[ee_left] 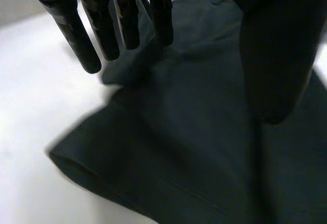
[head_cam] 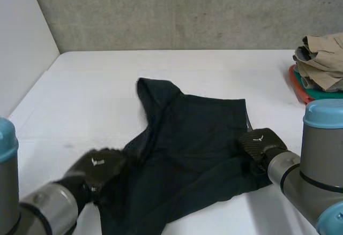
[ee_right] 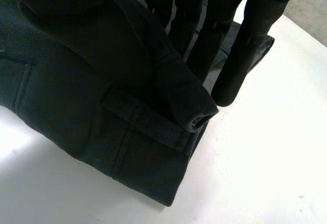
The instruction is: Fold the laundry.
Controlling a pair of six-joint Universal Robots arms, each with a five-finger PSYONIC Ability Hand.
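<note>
Right hand [head_cam: 262,143] pinches dark garment [head_cam: 187,138] edge between thumb and fingers. Left hand [head_cam: 99,166] released, fingers straight above opposite edge.

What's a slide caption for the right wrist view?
Right hand pinches a fold of the dark garment by its belt loop on the table.

Between left hand [head_cam: 99,165] and right hand [head_cam: 262,144] lies the garment [head_cam: 193,138], clothes pile [head_cam: 321,58] far right.

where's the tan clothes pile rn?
Head view: the tan pile sits at the table's far right edge on a red-and-green base, beyond the right hand and apart from the dark garment.
</note>
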